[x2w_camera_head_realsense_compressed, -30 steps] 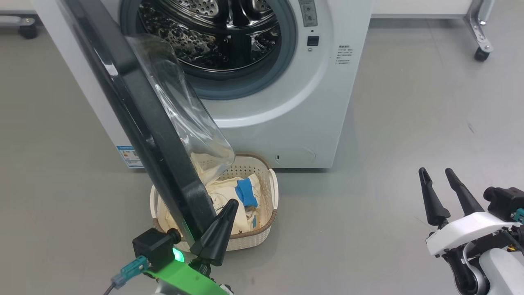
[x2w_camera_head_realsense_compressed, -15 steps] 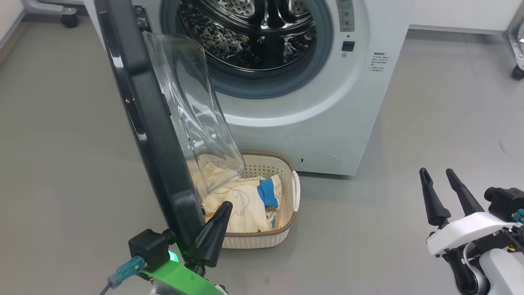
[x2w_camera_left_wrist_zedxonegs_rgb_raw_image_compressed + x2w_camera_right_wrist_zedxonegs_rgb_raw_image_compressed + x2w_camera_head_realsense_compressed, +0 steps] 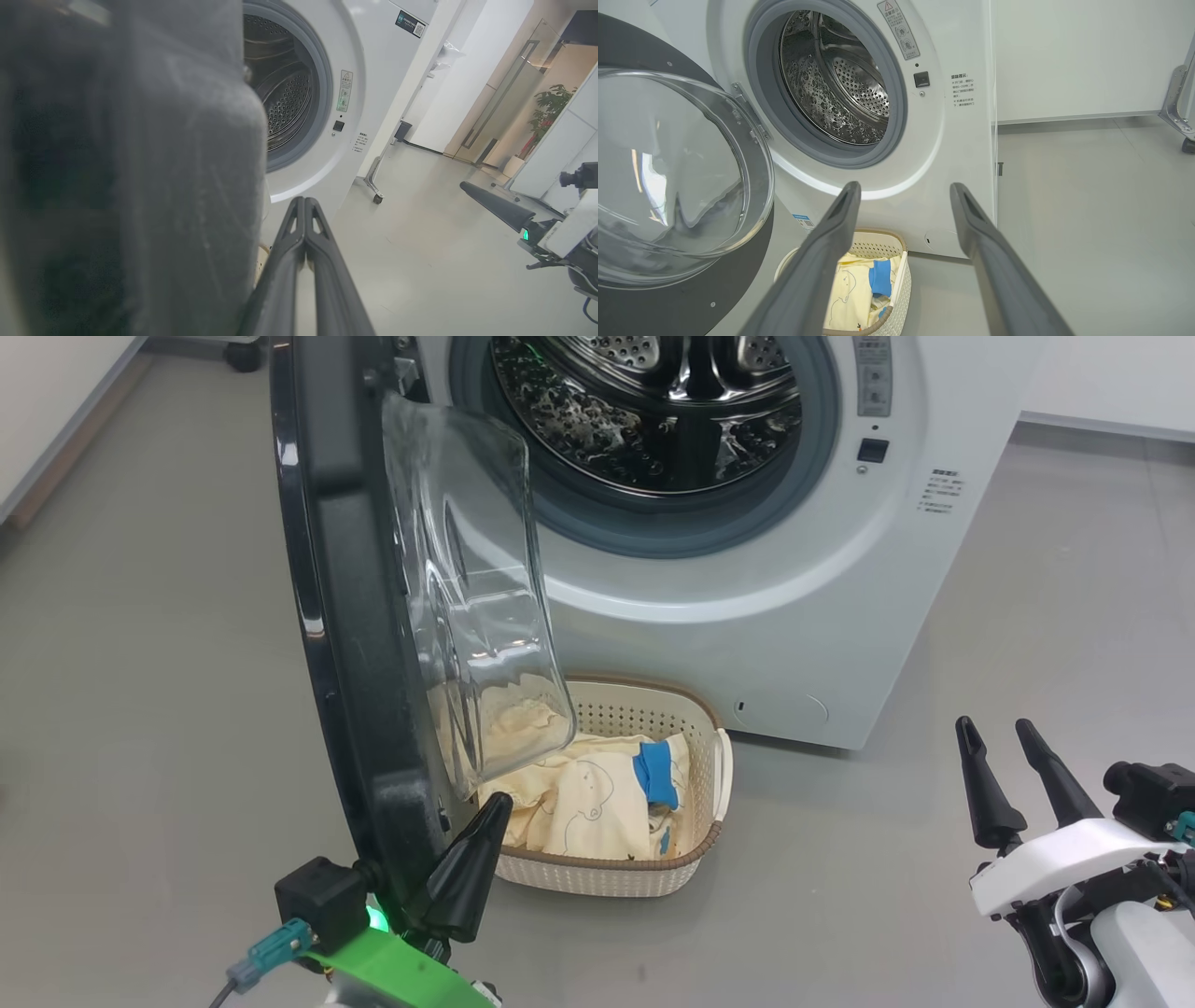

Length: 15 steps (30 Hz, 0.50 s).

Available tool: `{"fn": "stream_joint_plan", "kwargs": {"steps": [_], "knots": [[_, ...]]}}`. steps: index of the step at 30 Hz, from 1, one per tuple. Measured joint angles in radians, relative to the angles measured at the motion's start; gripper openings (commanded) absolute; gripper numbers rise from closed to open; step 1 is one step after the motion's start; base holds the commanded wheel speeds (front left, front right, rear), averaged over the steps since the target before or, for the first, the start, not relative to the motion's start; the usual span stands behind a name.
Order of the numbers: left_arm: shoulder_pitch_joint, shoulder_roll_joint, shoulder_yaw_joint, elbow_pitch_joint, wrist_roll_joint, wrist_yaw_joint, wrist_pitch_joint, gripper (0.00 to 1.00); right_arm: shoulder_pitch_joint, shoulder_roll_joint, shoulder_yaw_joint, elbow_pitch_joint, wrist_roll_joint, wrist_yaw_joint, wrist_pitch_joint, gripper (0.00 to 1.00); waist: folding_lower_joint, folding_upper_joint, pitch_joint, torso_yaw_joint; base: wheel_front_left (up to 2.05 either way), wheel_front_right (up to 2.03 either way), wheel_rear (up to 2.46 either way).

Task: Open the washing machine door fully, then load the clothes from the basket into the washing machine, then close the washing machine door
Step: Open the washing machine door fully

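Observation:
The washing machine [image 3: 747, 616] stands with its steel drum [image 3: 653, 401] exposed. Its glossy black door [image 3: 345, 616] hangs partly open to the left, the glass bowl [image 3: 467, 597] facing the drum. My left gripper [image 3: 485, 807] is shut, its fingers [image 3: 303, 201] pressed together against the inner side of the door's lower edge [image 3: 117, 163] with nothing between them. The cream basket [image 3: 607, 877] sits on the floor under the door, holding the pale yellow clothes [image 3: 588, 803] with a blue cuff [image 3: 656, 773]. At the lower right my right gripper [image 3: 1013, 775] hangs open, well clear; through its fingers [image 3: 822, 261] I see the basket [image 3: 896, 289].
Grey floor spreads right of the machine. A wheeled metal frame leg [image 3: 1178, 102] stands at the far right by the wall. A white wall base [image 3: 56, 439] runs along the far left. A potted plant [image 3: 551, 107] is farther off.
The door has swung wider open to the left, my left gripper staying against its lower edge. The head camera has turned, shifting machine and basket rightwards. The right gripper has moved a little.

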Motion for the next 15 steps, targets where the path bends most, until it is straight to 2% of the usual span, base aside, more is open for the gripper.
{"fn": "stream_joint_plan", "kwargs": {"steps": [6,15], "knots": [[0.001,0.013,0.021,0.0,0.002,0.015,0.0,0.0,0.0,0.004,0.0,-0.004,0.0,0.0,0.0,1.0,0.0,0.0,0.003,0.035,0.0,0.0,0.0],[-0.007,0.083,0.123,0.0,0.009,0.068,0.0,0.0,-0.001,0.006,0.008,-0.011,0.0,0.0,0.0,1.0,0.0,0.0,0.021,0.077,0.0,0.0,0.0]]}}
